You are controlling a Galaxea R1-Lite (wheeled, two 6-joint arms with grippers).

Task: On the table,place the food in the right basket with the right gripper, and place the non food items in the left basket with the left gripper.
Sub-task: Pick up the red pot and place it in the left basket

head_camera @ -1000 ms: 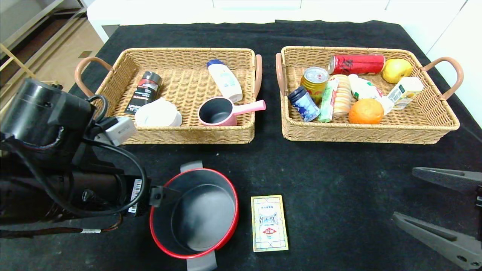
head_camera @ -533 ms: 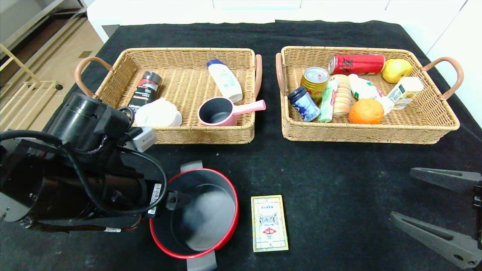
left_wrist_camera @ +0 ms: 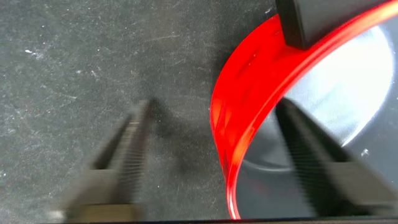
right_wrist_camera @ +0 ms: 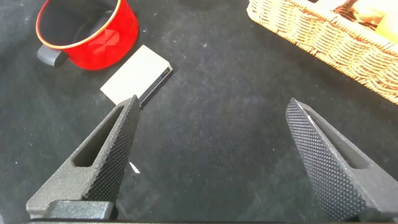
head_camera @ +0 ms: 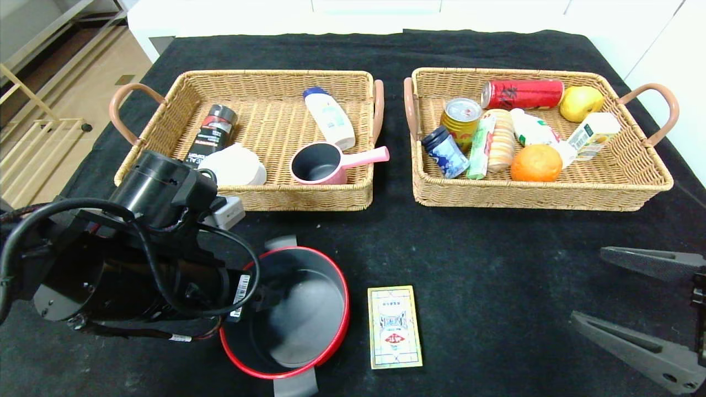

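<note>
The red pot (head_camera: 292,314) stood at the lower centre of the head view, on the black desk (head_camera: 485,259), with its dark inside facing up and one grey handle toward the baskets, one toward the bottom edge. Just to the right of it lay the flat card box (head_camera: 394,326), apart from the pot. These two were the only non food items we saw outside a basket.

We had the left gripper (left_wrist_camera: 211,155) at the left side of the pot. In the left wrist view its jaws were spread and stood astride the red wall: one finger over the cloth outside, the other inside over the grey bottom. They did not pinch the rim yet, as far as we could see. We judged that the step in hand was the grasp of the pot. The next move called for pressing the jaws together on the wall, then lifting it straight, and carrying it to the left basket (head_camera: 165,105) at the upper left. There the pink saucepan (head_camera: 325,164), a white bottle (head_camera: 330,117) and other things already took much room, so a free place had to be chosen with care.

The right basket (head_camera: 634,187) at the upper right already held the food, such as the gold can (head_camera: 460,114) and the biscuits (head_camera: 501,140). The right gripper (head_camera: 648,314) waited at the lower right corner with jaws wide apart and nothing between them.
</note>
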